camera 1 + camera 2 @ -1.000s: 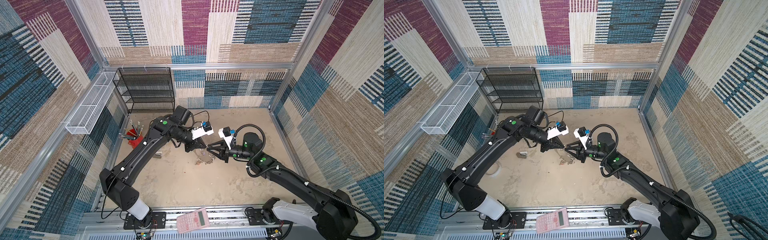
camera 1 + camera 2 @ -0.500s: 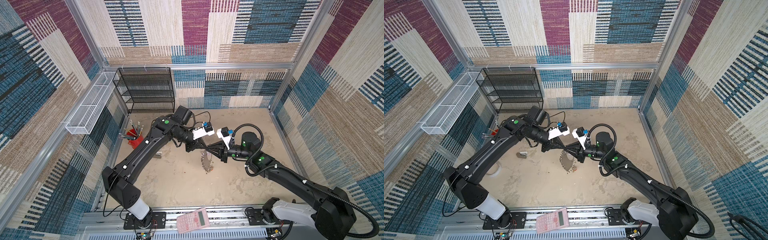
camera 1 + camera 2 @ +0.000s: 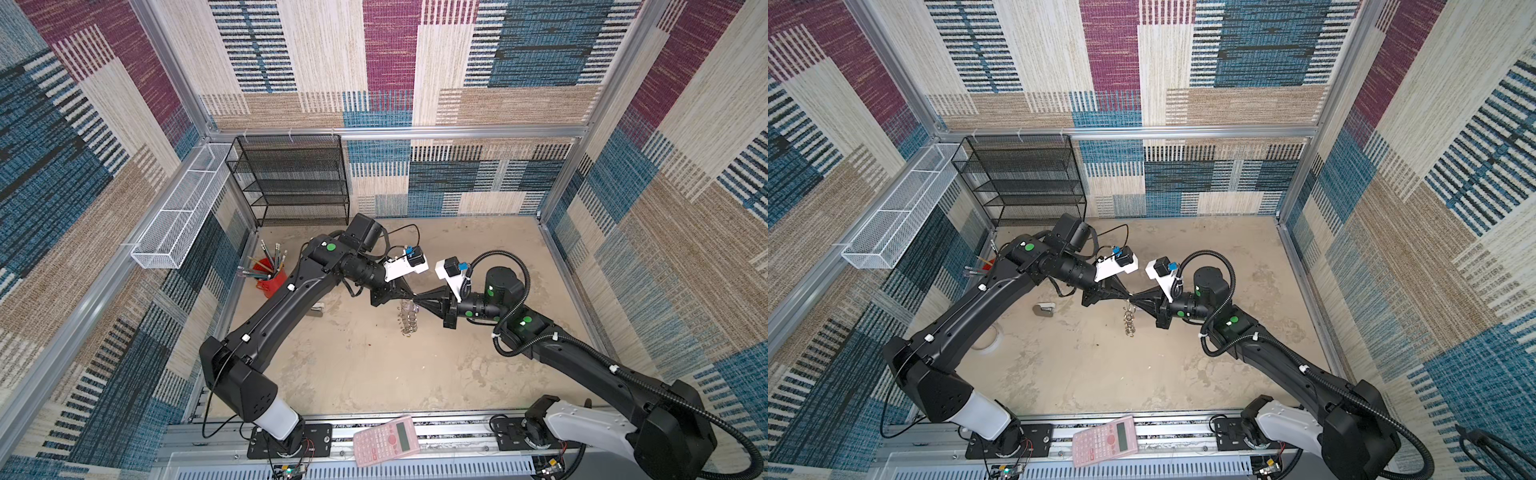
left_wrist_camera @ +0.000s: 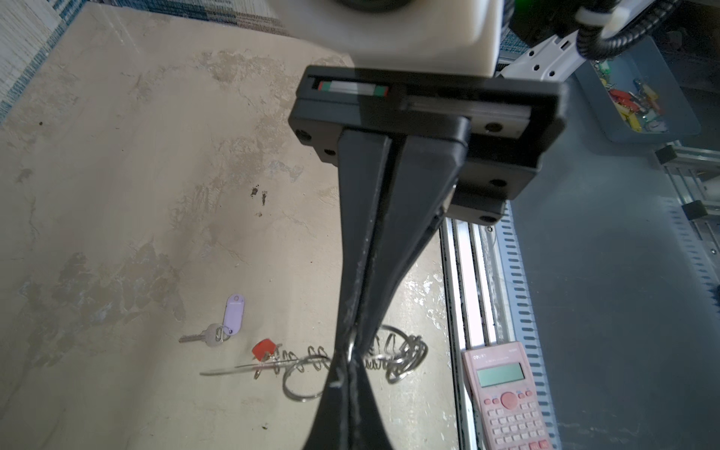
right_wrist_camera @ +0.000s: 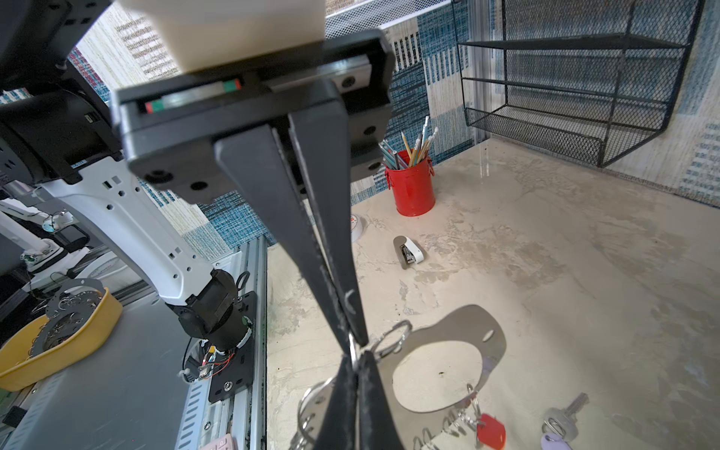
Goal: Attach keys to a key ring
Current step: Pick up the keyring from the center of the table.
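Note:
The key ring [image 3: 409, 319] [image 3: 1128, 322] hangs above the middle of the table, a grey band [image 5: 495, 350] edged with silver split rings [image 4: 403, 356]. My left gripper [image 3: 411, 296] [image 3: 1128, 295] [image 4: 352, 360] and right gripper [image 3: 417, 298] [image 3: 1136, 296] [image 5: 356, 360] meet tip to tip. Both are shut on the same split ring at the band's upper end. A red-headed key [image 4: 262, 348] [image 5: 491, 430] hangs at one of the lower rings. The lilac-headed key [image 4: 233, 319] [image 5: 564, 420] lies on the table, apart from the band.
A red pencil cup [image 3: 272, 282] and a small stapler [image 3: 318, 309] sit at the left. A black mesh shelf [image 3: 299, 183] stands at the back left, with a white wire basket [image 3: 183, 212] on the left wall. A pink calculator [image 3: 386, 440] lies on the front rail.
The key ring hung from the left gripper with the right gripper open beside it. The left gripper has kept hold of it, and the right gripper has shut on the same ring.

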You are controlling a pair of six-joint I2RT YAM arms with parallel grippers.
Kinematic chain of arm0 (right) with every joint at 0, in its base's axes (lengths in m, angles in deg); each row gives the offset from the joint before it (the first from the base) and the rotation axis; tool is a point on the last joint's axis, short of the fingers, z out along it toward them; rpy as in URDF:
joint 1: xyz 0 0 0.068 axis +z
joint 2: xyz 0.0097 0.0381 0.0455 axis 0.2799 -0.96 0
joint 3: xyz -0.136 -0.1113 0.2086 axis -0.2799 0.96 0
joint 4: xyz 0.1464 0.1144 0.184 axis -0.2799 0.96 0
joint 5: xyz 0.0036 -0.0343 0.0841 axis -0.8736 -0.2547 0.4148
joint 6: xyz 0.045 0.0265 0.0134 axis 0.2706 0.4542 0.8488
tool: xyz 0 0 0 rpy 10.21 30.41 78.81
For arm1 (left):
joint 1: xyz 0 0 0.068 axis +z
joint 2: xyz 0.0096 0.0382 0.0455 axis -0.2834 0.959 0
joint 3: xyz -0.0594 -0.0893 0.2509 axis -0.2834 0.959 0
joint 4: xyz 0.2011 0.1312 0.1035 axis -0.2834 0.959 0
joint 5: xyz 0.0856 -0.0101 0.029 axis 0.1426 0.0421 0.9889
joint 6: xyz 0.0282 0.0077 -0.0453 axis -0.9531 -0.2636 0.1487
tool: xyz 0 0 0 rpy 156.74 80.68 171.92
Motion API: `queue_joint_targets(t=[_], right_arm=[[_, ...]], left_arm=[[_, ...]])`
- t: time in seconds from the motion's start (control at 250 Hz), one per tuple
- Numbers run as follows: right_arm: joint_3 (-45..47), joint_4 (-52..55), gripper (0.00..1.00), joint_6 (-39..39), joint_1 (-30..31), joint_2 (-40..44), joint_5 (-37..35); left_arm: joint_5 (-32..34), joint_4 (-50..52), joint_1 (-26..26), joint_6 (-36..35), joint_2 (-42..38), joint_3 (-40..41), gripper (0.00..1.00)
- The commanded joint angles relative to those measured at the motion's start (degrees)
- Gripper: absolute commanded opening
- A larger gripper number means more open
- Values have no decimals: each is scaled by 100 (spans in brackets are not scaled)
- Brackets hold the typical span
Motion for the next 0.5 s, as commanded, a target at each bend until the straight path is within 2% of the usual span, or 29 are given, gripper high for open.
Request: queue_joint_targets(t=[0.0,0.168,0.328,0.492], right_arm=[[7,-444,0,186,-7,97,-340],[5,-620,0,304,-10,188,-303],[34,-793,0,429,-10,257,-111],[122,-1149,0,643,-10,273,195]], left_arm=[[-261,-345,59,332,-207,303,14],[-764,-1517,443,1152,-840,1215,31],[-1272,-3424,730,2394,-1563,2448,43],[-1702,-5823,730,3913,-1785,3444,50]])
